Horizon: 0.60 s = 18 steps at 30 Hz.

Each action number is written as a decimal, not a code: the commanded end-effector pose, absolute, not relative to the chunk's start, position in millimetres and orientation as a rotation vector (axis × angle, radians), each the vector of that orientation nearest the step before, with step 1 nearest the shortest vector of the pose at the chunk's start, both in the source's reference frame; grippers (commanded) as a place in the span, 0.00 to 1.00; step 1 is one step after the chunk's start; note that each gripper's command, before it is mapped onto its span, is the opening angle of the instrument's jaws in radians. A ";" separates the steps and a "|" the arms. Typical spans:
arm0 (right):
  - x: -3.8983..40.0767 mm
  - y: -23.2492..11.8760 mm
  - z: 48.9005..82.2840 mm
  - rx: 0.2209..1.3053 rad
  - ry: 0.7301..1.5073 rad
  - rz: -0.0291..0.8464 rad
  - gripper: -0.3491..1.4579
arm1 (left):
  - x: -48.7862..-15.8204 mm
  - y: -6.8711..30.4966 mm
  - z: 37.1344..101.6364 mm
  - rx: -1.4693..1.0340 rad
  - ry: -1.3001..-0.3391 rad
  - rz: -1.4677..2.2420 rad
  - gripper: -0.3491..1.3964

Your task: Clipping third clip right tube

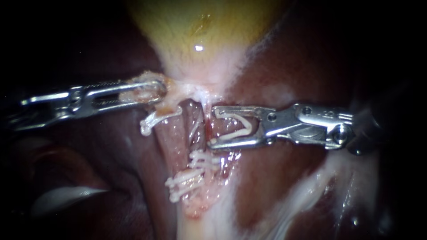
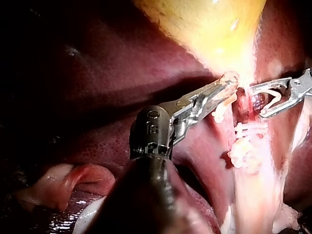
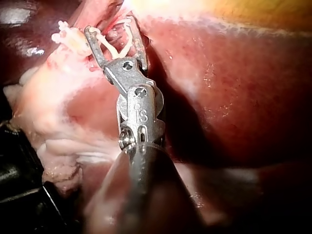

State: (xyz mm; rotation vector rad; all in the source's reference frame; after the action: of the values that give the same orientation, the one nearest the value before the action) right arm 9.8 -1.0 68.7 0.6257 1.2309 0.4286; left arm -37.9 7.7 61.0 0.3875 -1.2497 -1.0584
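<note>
Surgical bench setup, seen only from close in: organ tissue fills every view. Dark red liver (image 1: 284, 186) and yellow-green gallbladder (image 1: 200, 26), wet and glistening under a strong light, black at the edges. Two slim metal instruments mark it as operating work. The left instrument (image 1: 163, 92) has its jaws clamped on pale tissue (image 1: 149, 78) at the gallbladder's narrow end, and the right instrument (image 1: 212, 126) carries a white clip (image 1: 240, 129) between its jaws. More set clips (image 1: 189, 180) sit on the tissue below.
</note>
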 end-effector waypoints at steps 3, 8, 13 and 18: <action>10.6 -0.9 69.1 0.635 1.226 0.448 0.47 | -37.9 7.7 61.0 0.387 -1.250 -1.058 0.00; 11.7 -1.2 70.1 0.652 1.220 0.470 0.47 | -37.8 7.7 61.0 0.390 -1.251 -1.056 0.00; 12.4 -1.1 70.8 0.691 1.258 0.507 0.47 | -37.9 7.7 61.1 0.390 -1.251 -1.056 0.00; 12.8 -0.8 71.0 0.772 1.342 0.564 0.47 | -37.8 7.7 61.1 0.390 -1.251 -1.056 0.00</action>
State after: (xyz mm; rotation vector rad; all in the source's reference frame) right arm 13.0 -0.8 71.0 0.7895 1.3603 0.5735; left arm -37.8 7.7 61.0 0.3898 -1.2510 -1.0558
